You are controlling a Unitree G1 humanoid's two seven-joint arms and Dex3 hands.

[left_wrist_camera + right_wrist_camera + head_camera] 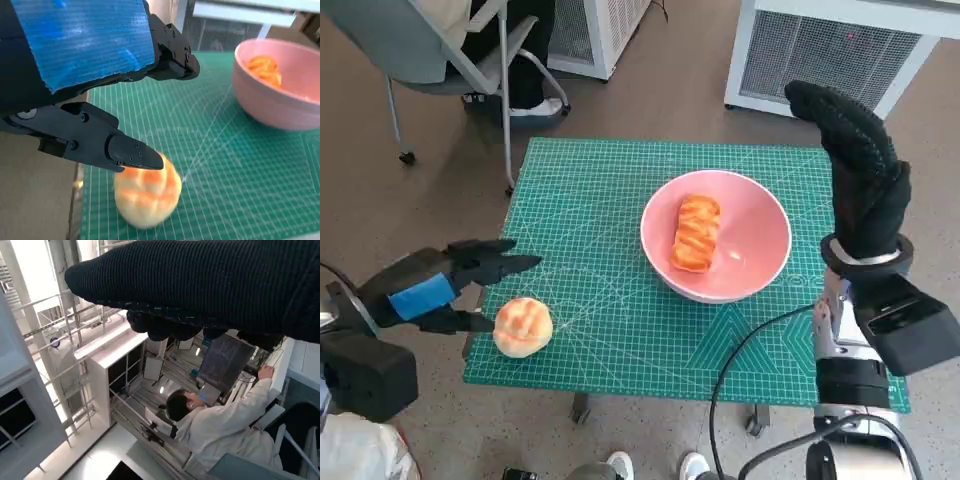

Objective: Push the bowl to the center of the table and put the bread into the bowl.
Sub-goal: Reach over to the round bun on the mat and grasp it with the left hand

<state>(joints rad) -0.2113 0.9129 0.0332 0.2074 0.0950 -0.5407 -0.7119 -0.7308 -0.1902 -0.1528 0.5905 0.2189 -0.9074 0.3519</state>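
Observation:
A pink bowl (760, 262) stands on the green cutting mat (590, 240), right of the middle, with an orange striped bread (696, 232) inside it. A round pale bun (523, 326) lies near the mat's front left corner. My left hand (440, 287) hovers just left of the bun, fingers spread and holding nothing. In the left wrist view the bun (147, 197) sits under the black fingers (135, 155), and the bowl (280, 102) is beyond. My right hand (855, 165) is raised upright beside the bowl's right side, empty.
A chair (440, 60) and a person's feet stand beyond the table's far left corner. White cabinets (820, 45) line the back. A black cable (750, 350) loops from my right arm. A person in white (225, 425) shows in the right wrist view.

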